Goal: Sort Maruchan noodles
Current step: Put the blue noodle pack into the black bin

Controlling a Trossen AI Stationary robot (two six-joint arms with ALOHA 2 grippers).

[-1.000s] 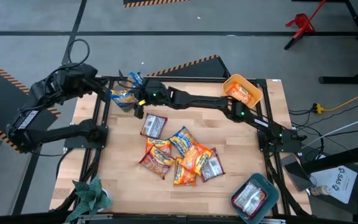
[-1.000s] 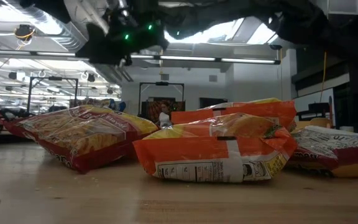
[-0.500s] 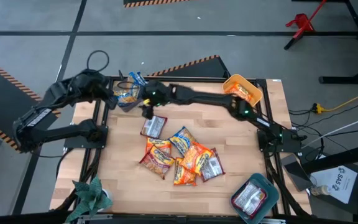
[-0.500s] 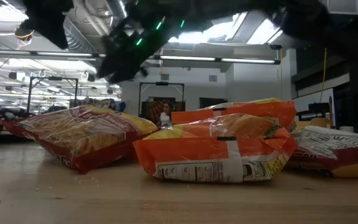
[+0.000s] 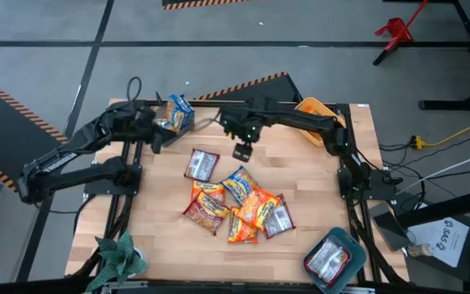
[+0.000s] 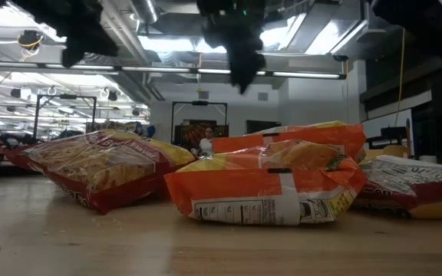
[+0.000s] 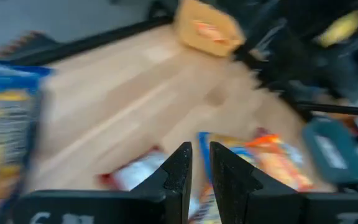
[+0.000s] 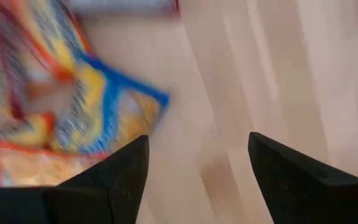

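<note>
The Maruchan noodles lie in a loose pile (image 5: 237, 204) at the table's middle: orange, blue-and-yellow and silver packets, some overlapping. A silver packet (image 5: 201, 165) lies flat just beyond the pile. Blue-and-yellow packets (image 5: 175, 113) sit in the grey bin at the far left corner. My right gripper (image 5: 243, 151) hangs open above bare wood, far of the pile; its wrist view looks down on a blue packet (image 8: 114, 106). My left gripper (image 5: 153, 135) hovers shut beside the grey bin and holds nothing (image 7: 201, 168).
A yellow bin (image 5: 317, 118) at the far right corner holds an orange packet. A teal bin (image 5: 333, 260) at the near right corner holds a silver one. A green plant-like thing (image 5: 119, 257) sits at the near left edge. Bare wood shows left of the pile.
My right gripper has swung from the grey bin toward the table's right and now hangs over the table's middle far part. My left arm has reached in from the left edge beside the grey bin. The blue packets at the bin have stayed about where they were.
</note>
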